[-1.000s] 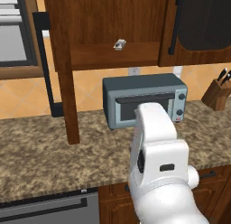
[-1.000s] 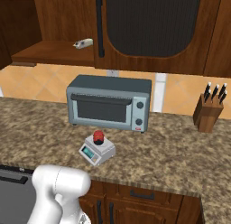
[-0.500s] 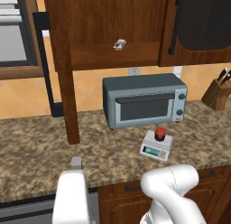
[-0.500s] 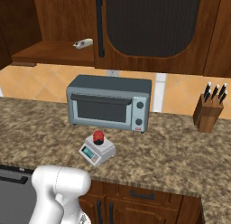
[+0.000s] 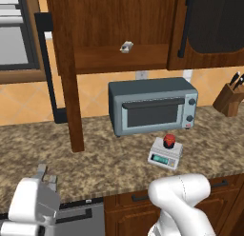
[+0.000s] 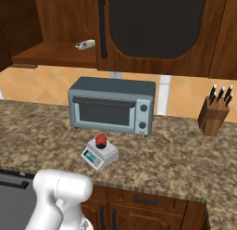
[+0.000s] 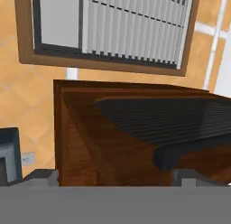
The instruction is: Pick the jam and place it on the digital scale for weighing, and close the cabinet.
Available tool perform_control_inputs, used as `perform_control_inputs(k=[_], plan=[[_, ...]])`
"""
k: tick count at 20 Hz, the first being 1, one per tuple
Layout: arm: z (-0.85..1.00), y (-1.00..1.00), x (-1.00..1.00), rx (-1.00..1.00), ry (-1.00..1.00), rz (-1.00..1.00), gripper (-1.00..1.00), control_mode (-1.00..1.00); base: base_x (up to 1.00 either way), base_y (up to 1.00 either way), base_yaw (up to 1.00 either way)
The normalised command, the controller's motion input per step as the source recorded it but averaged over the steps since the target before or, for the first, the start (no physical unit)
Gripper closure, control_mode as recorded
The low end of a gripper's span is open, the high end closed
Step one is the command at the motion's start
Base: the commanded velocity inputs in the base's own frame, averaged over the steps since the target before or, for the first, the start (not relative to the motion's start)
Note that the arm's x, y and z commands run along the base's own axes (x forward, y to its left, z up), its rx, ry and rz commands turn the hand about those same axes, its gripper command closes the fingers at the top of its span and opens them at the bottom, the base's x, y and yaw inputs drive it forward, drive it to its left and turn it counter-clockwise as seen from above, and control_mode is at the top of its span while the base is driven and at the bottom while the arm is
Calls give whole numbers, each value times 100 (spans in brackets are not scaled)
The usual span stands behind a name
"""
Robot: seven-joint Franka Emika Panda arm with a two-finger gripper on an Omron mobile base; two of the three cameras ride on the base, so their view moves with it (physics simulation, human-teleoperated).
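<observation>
Hanging low at the counter's front edge in the left base view, the gripper points its two grey fingers upward with an open gap between them, nothing held. Seen from the hand view, its finger tips stand wide apart at the bottom of the frame, and just beyond them lies the open cabinet door, its dark arched panel and black bar handle turned sideways by the roll of the camera. Further along the granite counter, well to the right of the gripper, the digital scale sits flat with its greenish display strip facing the front edge, and the jam stands upright on its platform, red lid up; from the right base view the jam rests toward the back of the digital scale. So the jar is well apart from the open fingers, across a stretch of bare counter. Just behind the scale stands the blue-grey toaster oven, against the tiled wall, and a knife block stands off to the right. Above, the cabinet is open: its left door swings out toward the cameras, edge on, while a small grey-white boxy item lies on the exposed shelf and the right door is closed.
</observation>
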Motion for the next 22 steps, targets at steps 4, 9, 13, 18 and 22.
perform_control_inputs(k=[4,9,13,18,22], plan=[[-64,34,100,3,-23,-12,-100,-100,0,0,0],[-17,25,94,12,-29,-20,-100,-100,0,0,0],[59,0,42,17,5,-13,-100,-100,0,0,0],[62,-26,23,10,13,-7,-100,-100,0,0,0],[7,-99,70,15,17,0,-100,-100,0,0,0]])
